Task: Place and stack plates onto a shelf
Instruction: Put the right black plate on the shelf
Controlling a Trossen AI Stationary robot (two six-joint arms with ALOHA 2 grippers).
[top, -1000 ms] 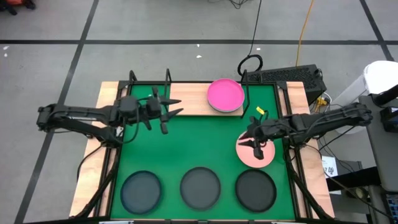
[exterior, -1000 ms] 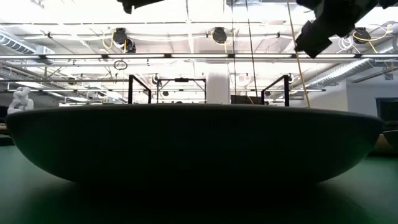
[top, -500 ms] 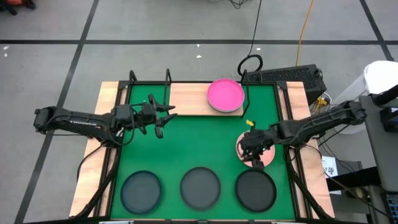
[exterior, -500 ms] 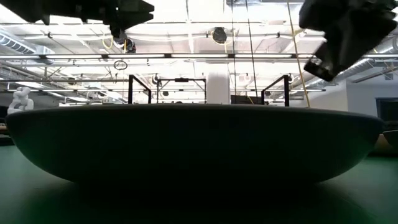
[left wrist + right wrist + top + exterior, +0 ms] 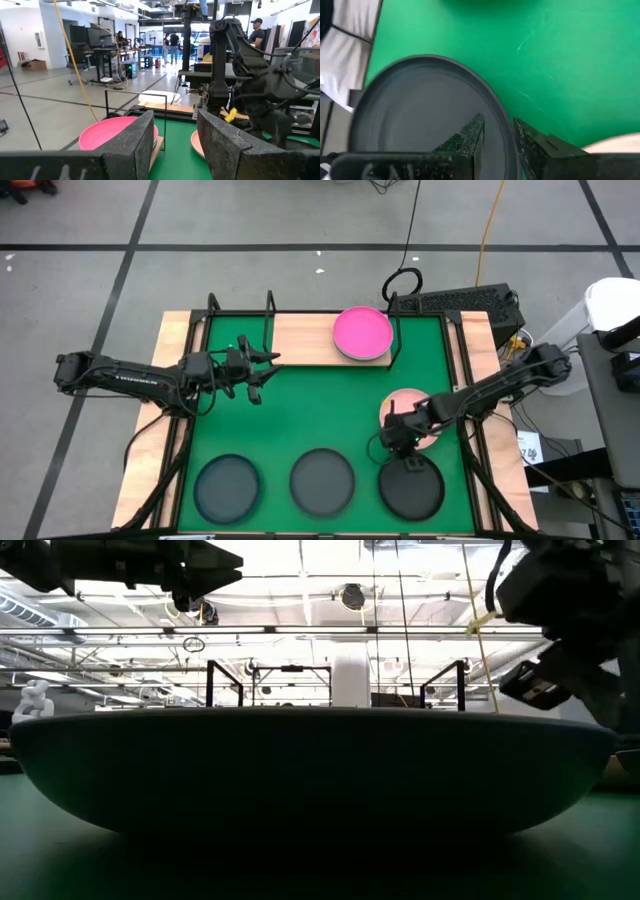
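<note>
Dark grey plate (image 5: pixel 427 117) rim sits between my right gripper's (image 5: pixel 495 137) parted jaws; next, clench and lift toward the shelf (image 5: pixel 305 340).

Your wooden table (image 5: pixel 160 345) carries a green mat (image 5: pixel 320 410) and the light-wood shelf (image 5: pixel 300 340); on the mat lie three dark plates (image 5: pixel 322 480) and a salmon plate (image 5: pixel 412 402).

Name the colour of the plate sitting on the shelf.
Hot pink plate on the shelf; clearest in the high view.
</note>
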